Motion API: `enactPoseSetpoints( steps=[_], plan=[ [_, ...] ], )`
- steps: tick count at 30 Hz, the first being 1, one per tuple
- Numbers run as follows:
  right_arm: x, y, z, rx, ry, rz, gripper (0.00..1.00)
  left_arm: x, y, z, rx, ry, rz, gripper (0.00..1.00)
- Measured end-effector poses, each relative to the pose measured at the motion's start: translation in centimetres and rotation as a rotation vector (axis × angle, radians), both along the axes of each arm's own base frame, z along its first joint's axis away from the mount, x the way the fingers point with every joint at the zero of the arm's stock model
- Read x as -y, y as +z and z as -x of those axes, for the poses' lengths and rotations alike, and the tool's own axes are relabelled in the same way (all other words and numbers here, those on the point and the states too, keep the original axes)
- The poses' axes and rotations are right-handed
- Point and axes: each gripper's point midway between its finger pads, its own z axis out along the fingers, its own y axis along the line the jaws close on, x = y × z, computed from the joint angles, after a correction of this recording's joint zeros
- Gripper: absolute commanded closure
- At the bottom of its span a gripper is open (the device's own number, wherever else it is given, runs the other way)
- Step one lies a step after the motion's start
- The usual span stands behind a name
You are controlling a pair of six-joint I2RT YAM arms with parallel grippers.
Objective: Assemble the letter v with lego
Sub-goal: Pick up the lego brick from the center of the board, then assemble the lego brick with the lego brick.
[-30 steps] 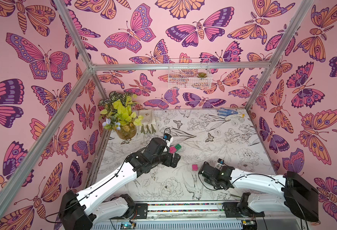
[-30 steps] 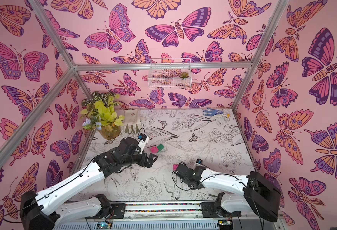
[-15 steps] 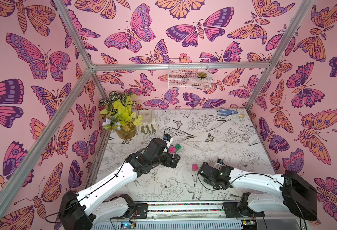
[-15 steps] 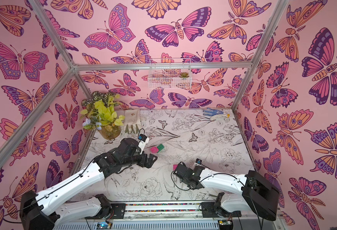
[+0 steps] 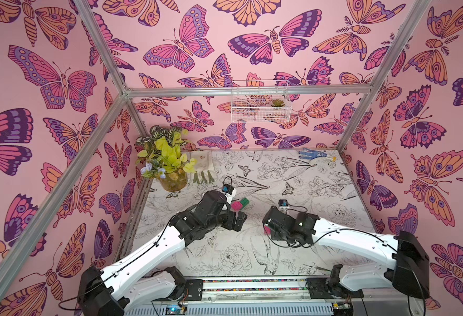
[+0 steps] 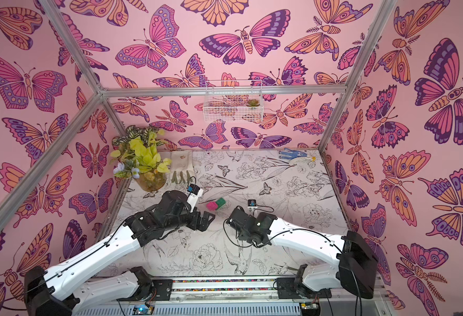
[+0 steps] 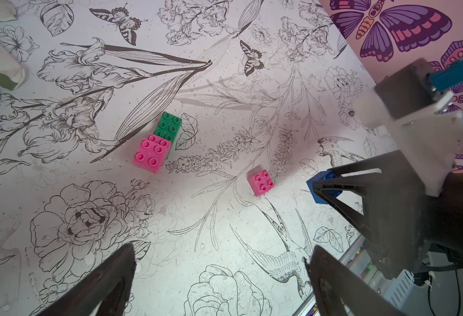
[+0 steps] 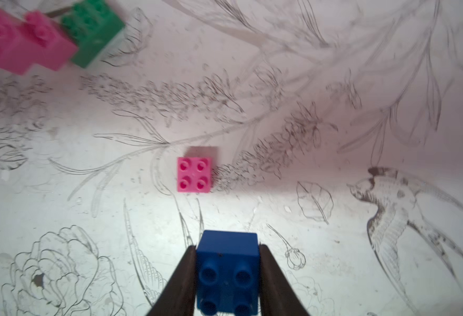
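inside the clamped right gripper (image 8: pixel 227 248), a blue brick (image 8: pixel 228 273), loose pink brick (image 8: pixel 194 175) nearby

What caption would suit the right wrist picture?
Right gripper clamps a blue brick; a loose pink brick lies beyond it.

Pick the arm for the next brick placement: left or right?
Right, likely. The right claw is shut on the blue brick, with the loose pink brick directly ahead. The left claw is open, empty, near the green-pink stack.
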Motion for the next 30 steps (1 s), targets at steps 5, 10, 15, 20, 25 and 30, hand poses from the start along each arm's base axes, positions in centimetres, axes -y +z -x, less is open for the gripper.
enactPoseSetpoints(
  steps=[5,10,15,20,25,30],
  plan=[
    [-0.7,-0.8,-1.0,-0.056,0.195,0.179,0.78,-0.6,0.5,-0.1,0.022,0.021,-0.004,0.00],
    [0.8,-2.4,-1.4,-0.141,0.296,0.273,0.78,-2.0,2.4,0.0,0.084,0.063,0.014,0.00],
    [2.2,-3.0,-2.0,-0.189,0.334,0.259,0.78,-3.2,4.1,0.1,0.134,0.099,0.039,0.00],
    [2.4,-4.6,-1.9,-0.250,0.359,0.271,0.80,-3.2,3.1,-0.2,0.104,0.106,0.017,0.00],
    [2.1,-7.3,-1.3,-0.316,0.381,0.281,0.80,-3.1,2.1,-0.2,0.071,0.112,-0.004,0.00],
    [1.4,-7.7,-1.3,-0.321,0.389,0.248,0.80,-3.2,2.0,-0.2,0.064,0.115,-0.005,0.00]
  ],
)
